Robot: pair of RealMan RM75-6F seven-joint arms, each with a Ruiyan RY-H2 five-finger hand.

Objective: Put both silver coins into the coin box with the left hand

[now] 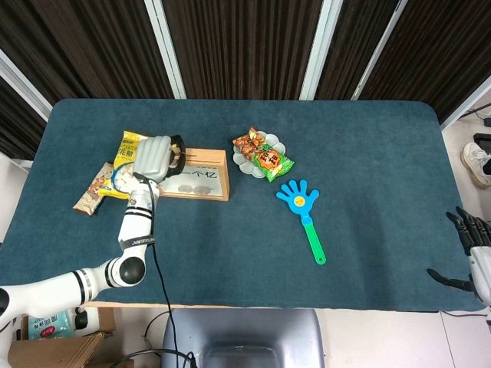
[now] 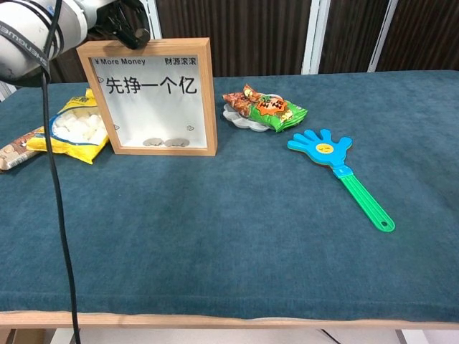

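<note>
Two silver coins (image 2: 166,142) lie at the bottom of the coin box (image 2: 204,93), behind its clear front. Left robot hand (image 1: 156,156) sits over the box's top left corner; I cannot tell whether it holds anything. Right robot hand (image 1: 473,253) idles at the surface (image 1: 368,222) edge, fingers apart, empty. My judgement: coins are thin, stiff, slippery; pinch by the rim.
</note>
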